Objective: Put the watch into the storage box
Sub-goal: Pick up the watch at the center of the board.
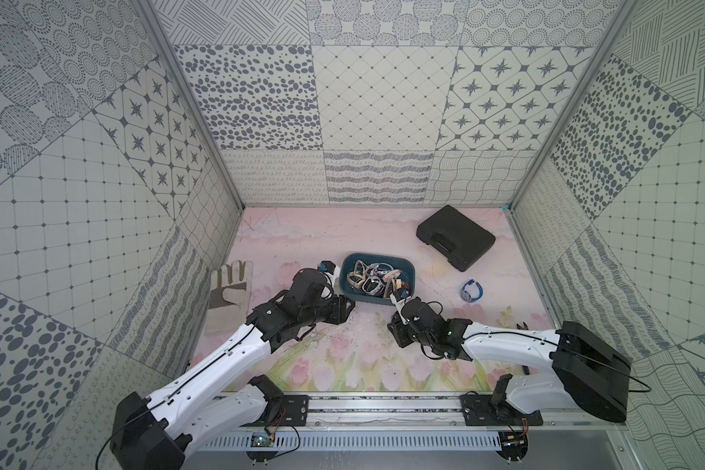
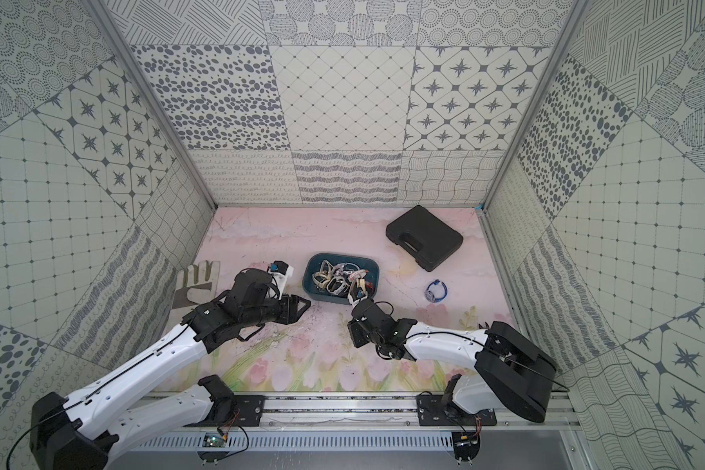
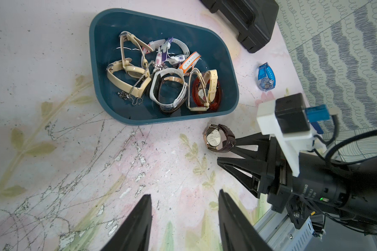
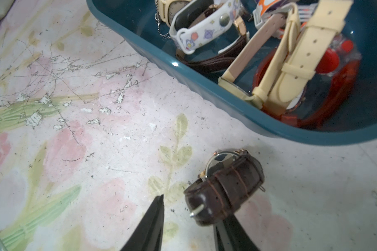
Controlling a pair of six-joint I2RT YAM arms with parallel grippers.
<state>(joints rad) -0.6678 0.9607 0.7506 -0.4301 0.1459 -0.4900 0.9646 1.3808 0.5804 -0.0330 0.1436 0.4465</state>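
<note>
Bright, even light; soft shadows, wide-angle warping at edges.

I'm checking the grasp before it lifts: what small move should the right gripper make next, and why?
Probably the right gripper should shift sideways to centre the brown watch: it lies on the table just outside the storage box, strap against one finger, the other finger clear of it.
</note>
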